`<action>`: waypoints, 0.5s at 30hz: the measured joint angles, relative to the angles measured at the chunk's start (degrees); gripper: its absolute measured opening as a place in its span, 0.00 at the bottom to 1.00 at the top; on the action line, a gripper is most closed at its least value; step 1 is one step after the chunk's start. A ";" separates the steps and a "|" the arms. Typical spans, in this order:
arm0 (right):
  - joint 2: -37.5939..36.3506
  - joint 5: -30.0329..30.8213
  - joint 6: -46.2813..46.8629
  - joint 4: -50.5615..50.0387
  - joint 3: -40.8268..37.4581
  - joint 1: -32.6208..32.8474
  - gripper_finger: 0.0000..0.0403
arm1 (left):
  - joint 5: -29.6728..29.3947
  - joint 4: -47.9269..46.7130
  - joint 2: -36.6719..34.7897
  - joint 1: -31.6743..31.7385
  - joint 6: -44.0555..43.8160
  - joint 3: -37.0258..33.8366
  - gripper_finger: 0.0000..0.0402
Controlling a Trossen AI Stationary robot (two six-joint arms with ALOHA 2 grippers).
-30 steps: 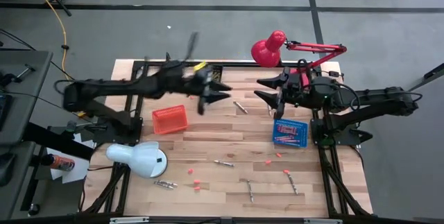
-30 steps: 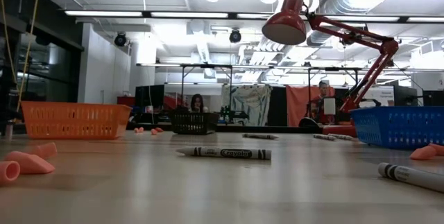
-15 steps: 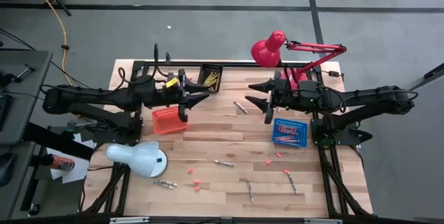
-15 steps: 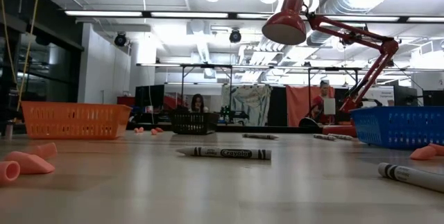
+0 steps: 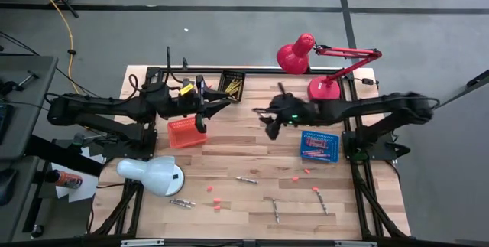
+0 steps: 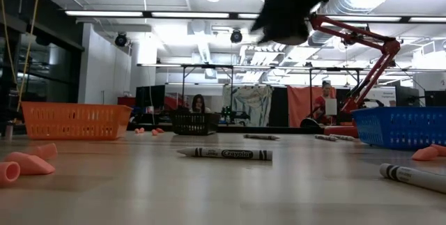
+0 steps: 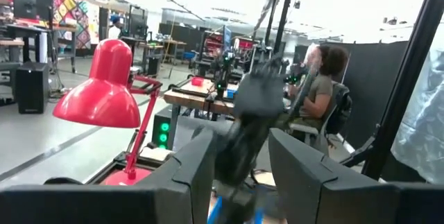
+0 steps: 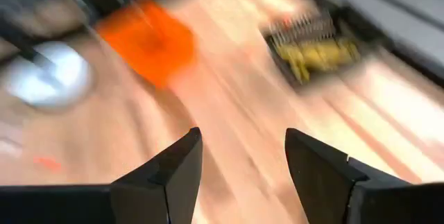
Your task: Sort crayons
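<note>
Loose crayons lie flat on the wooden table's near half: one (image 5: 246, 180) mid-table, also in the low view (image 6: 224, 154), and others (image 5: 182, 203) (image 5: 275, 209) (image 5: 321, 199). Yellow crayons fill a black basket (image 5: 231, 85) at the far edge, and more crayons lie in a blue basket (image 5: 318, 145). My left gripper (image 5: 212, 112) (image 7: 239, 175) hangs open above the orange basket's (image 5: 186, 132) far right corner. My right gripper (image 5: 266, 121) (image 8: 243, 168) hangs open over the table's middle, slanting down, with nothing between its fingers.
A red desk lamp (image 5: 298, 54) stands at the far right and a white lamp (image 5: 153, 174) lies at the near left. Small pink chips (image 5: 215, 201) (image 6: 24, 162) are scattered near the front edge. Bare wood lies between the baskets.
My left gripper drew back toward the table's left edge, from mid-table to above the orange basket, then kept still. My right gripper went down and toward the table's left, tipping its fingers downward. Both have stayed open, and nothing on the table has moved.
</note>
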 joint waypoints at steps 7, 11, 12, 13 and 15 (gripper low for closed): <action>13.97 0.07 3.80 -7.56 3.63 -5.43 0.49 | 0.02 0.48 -0.01 0.00 -1.05 0.00 0.30; 19.89 -0.38 8.70 -7.49 3.70 -8.99 0.49 | 0.04 0.95 -0.02 0.00 -1.55 0.00 0.30; 21.14 -1.16 9.77 -7.59 3.70 -9.88 0.49 | 0.04 1.18 -0.02 0.00 -1.55 0.00 0.30; 22.23 -1.93 10.41 -7.52 3.70 -10.74 0.49 | 0.04 1.44 -0.02 0.00 -1.55 0.00 0.30; 24.04 -4.76 11.69 -7.25 3.70 -12.23 0.49 | 0.04 1.45 -0.02 0.00 -1.55 0.00 0.30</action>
